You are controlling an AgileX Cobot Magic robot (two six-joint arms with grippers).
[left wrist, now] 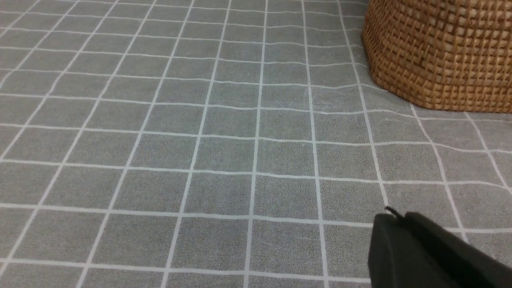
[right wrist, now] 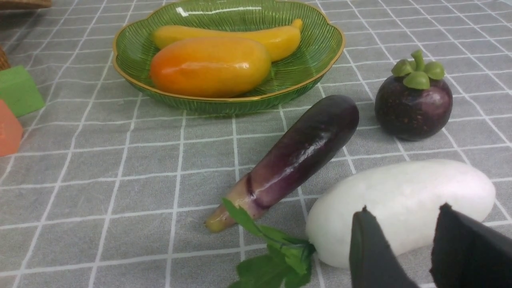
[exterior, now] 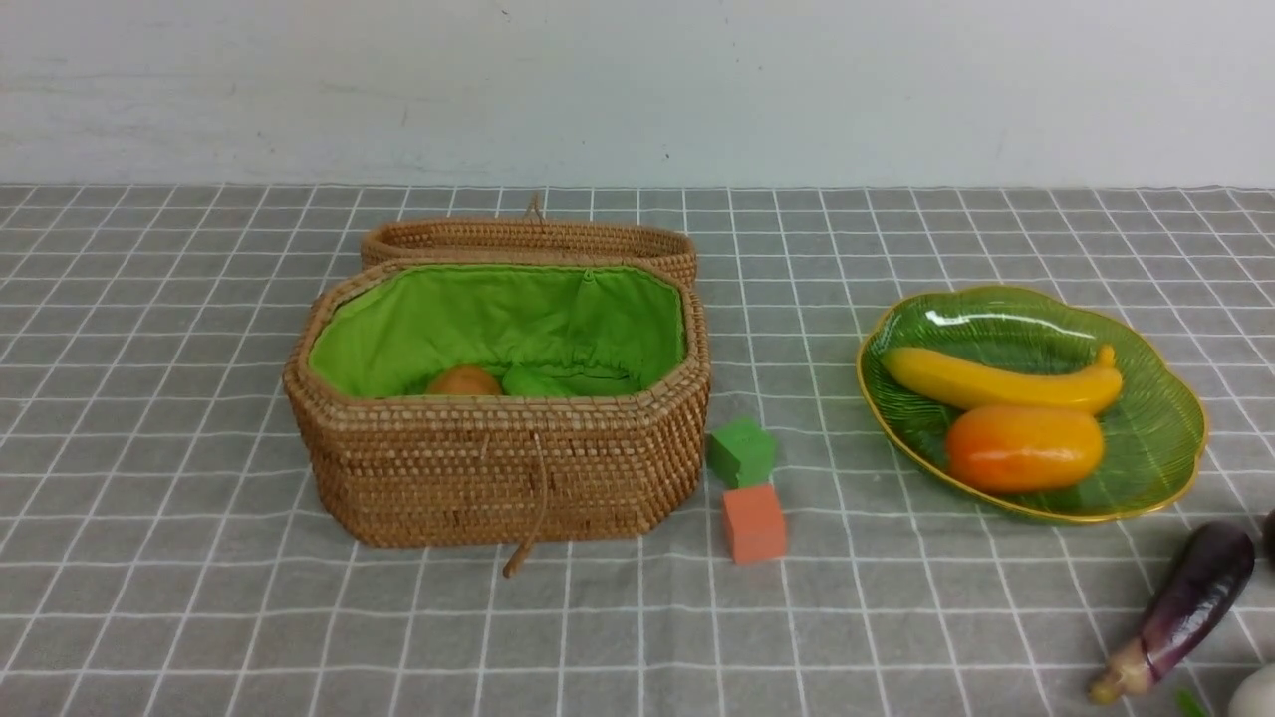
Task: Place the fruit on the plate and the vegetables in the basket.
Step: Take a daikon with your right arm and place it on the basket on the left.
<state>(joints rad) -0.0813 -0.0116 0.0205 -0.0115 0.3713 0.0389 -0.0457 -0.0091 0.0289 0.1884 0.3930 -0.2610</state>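
Observation:
The banana (exterior: pixel 996 380) and mango (exterior: pixel 1024 448) lie on the green plate (exterior: pixel 1155 418). On the cloth near the plate are the mangosteen (right wrist: pixel 414 100), the eggplant (right wrist: pixel 304 148) and the white vegetable (right wrist: pixel 400 188) with green leaves (right wrist: pixel 272 252). The open basket (exterior: pixel 498 468) holds the potato (exterior: pixel 464 380) and a green gourd (exterior: pixel 558 383). My right gripper (right wrist: pixel 404 210) is open, its fingertips just short of the white vegetable, nothing between them. My left gripper (left wrist: pixel 394 216) is shut and empty, low over bare cloth beside the basket (left wrist: pixel 440 52). Neither arm shows in the front view.
A green cube (exterior: pixel 741 450) and an orange cube (exterior: pixel 754 522) sit between the basket and the plate. The basket's wicker lid (exterior: pixel 528 239) lies folded back behind it. A grey checked cloth (exterior: pixel 199 617) covers the table, with a white wall behind.

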